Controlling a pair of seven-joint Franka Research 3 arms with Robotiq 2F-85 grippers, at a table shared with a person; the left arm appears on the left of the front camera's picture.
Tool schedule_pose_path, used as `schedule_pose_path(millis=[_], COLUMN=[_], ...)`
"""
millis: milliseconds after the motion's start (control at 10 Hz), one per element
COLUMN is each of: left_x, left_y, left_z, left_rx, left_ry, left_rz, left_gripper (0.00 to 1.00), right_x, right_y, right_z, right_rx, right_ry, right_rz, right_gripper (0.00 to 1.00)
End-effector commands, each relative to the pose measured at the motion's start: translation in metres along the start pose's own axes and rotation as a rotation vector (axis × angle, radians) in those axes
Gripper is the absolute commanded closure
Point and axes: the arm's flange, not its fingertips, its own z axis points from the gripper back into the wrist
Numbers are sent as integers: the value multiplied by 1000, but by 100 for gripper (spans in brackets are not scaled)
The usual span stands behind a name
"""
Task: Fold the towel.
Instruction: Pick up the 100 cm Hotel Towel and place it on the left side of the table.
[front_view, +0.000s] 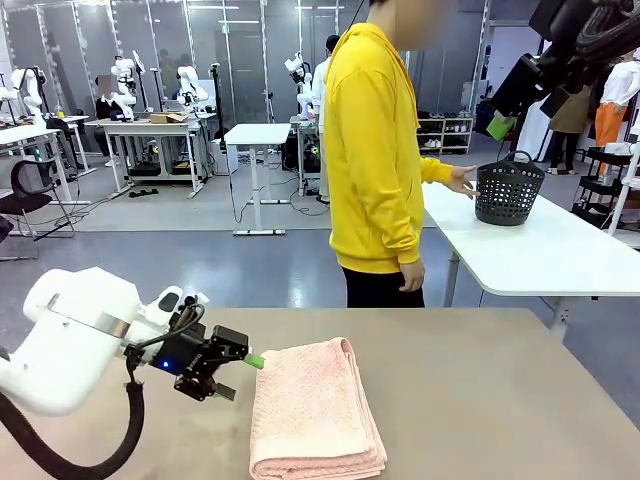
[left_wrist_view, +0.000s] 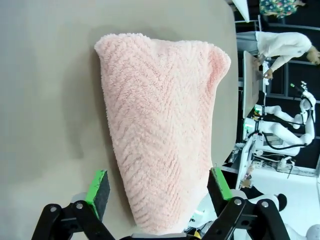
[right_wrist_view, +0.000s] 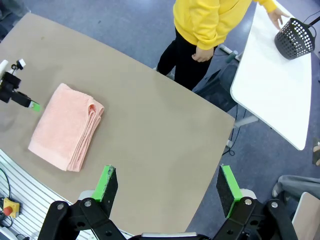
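The towel (front_view: 315, 410) lies on the tan surface (front_view: 500, 400) as a stacked, folded oblong, its long axis running from the robot's near edge toward the far side where the person (front_view: 375, 150) stands. Its layered edges face the robot's right (the right wrist view shows the stack of folds along that side).

The left tool (front_view: 245, 362) sits just beside the towel's left long edge near the far corner, its green pad (front_view: 254, 361) at or very close to the pile; I cannot tell whether it touches. In its wrist view the fingers (left_wrist_view: 97, 187) stand wide apart with the towel lying ahead between them, gripping nothing.

The right tool (right_wrist_view: 166, 187) hangs high above the surface, well apart from the towel, jaws spread wide and empty. The left arm is clearly the nearer, so any further fold or tidy-up would likely fall to it.
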Motion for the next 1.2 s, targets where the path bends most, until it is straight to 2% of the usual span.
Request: schedule_pose_path(millis=[0, 400, 700, 800, 900, 1000, 1100], left_x=[0, -6, -10, -10, -10, -11, -12], left_y=[10, 17, 14, 14, 14, 12, 11], left_z=[-25, -52, -64, -66, -68, -69, -71], left_rx=[-49, -48, -105, -108, -108, -106, -100], left_ry=[-26, -73, -90, -90, -84, -85, -80], left_rz=[-5, 39, 35, 40, 46, 47, 50], left_gripper=[0, 0, 0, 38, 60, 98, 100], right_x=[-1, -1, -1, -1, -1, -1, -1], right_y=[-1, -1, -1, -1, -1, -1, -1], right_z=[1, 1, 1, 1, 1, 1, 1], right_rx=[-4, -4, -4, -4, -4, -4, -4], right_ry=[5, 5, 5, 5, 5, 5, 5], right_rz=[-1, -1, -1, -1, -1, -1, -1], right_gripper=[0, 0, 0, 0, 0, 0, 0])
